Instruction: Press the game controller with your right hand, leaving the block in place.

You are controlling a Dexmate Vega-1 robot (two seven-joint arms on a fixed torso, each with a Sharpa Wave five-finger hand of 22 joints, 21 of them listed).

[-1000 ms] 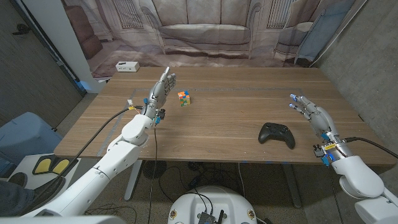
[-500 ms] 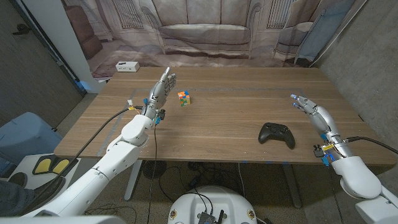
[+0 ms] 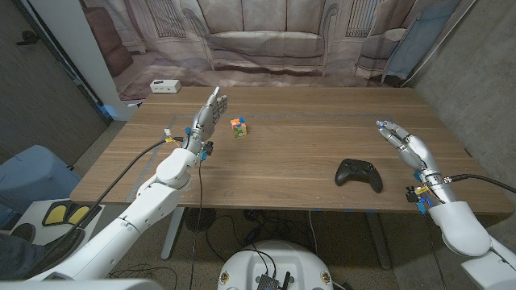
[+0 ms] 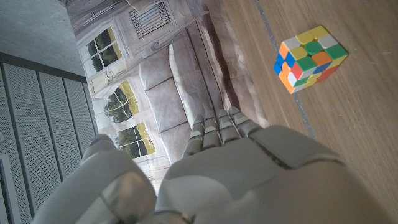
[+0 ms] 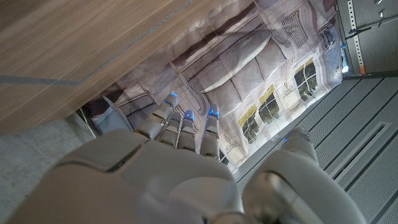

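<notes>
A black game controller (image 3: 359,173) lies on the wooden table (image 3: 290,149) at the front right. My right hand (image 3: 401,140) is raised to the right of it and a little further back, fingers apart, holding nothing and clear of the controller. A multicoloured cube block (image 3: 237,127) sits at the back left of the table, also seen from the left wrist as the cube (image 4: 310,58). My left hand (image 3: 209,114) is held edge-on above the table just left of the block, fingers straight and apart from it. My left hand's palm (image 4: 249,174) and my right hand's palm (image 5: 161,174) show in the wrist views.
A small white box (image 3: 164,86) lies at the table's far left corner. A printed backdrop of a sofa (image 3: 266,40) hangs behind the table. A blue chair (image 3: 28,173) stands off the left side.
My right hand has drifted slightly toward the back and turned a little. The left hand, block and controller have not moved.
</notes>
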